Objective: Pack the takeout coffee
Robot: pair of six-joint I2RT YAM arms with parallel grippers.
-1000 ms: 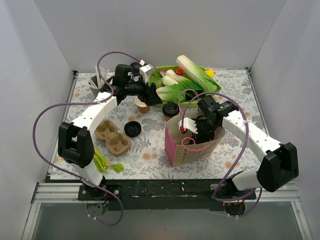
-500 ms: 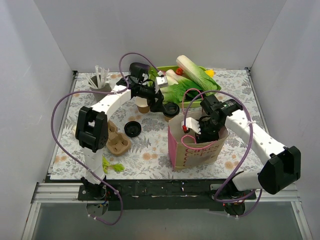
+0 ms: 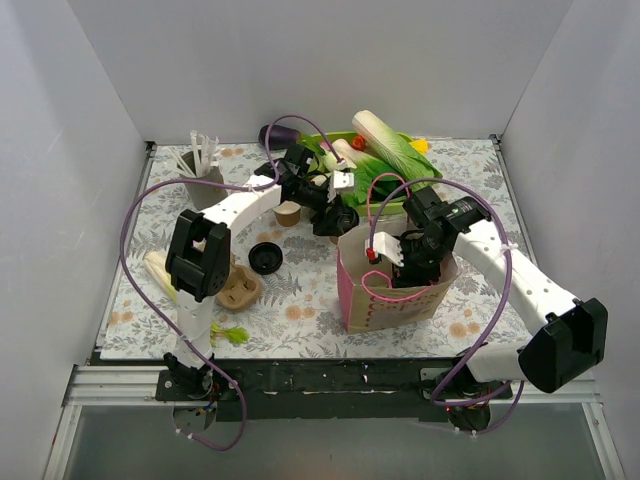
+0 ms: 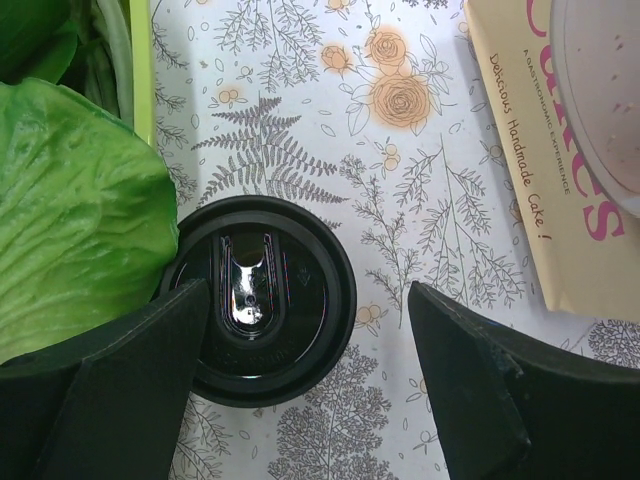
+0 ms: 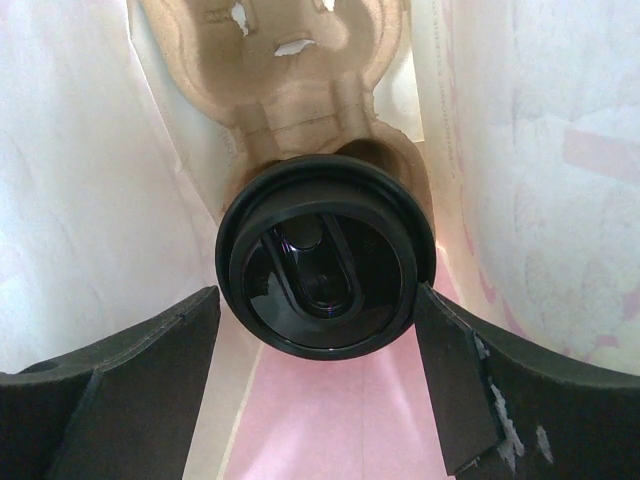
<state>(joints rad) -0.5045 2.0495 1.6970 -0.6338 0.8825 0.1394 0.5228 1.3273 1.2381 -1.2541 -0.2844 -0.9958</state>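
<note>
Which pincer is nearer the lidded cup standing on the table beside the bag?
Left. The left pincer hangs open right above that lidded cup, a finger on either side; the right pincer is down inside the bag.

White-shelled arms (image 3: 240, 205), black joints (image 3: 198, 255), looping purple cables (image 3: 124, 240), black pincer fingers (image 4: 120, 390).

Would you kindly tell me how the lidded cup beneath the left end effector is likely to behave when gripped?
The lidded cup has a glossy black lid, so a grip on its rim may slip. The lid hides the body beneath, suggesting a narrower base; an off-centre push from the left end effector could tip it. Its weight cannot be judged.
</note>
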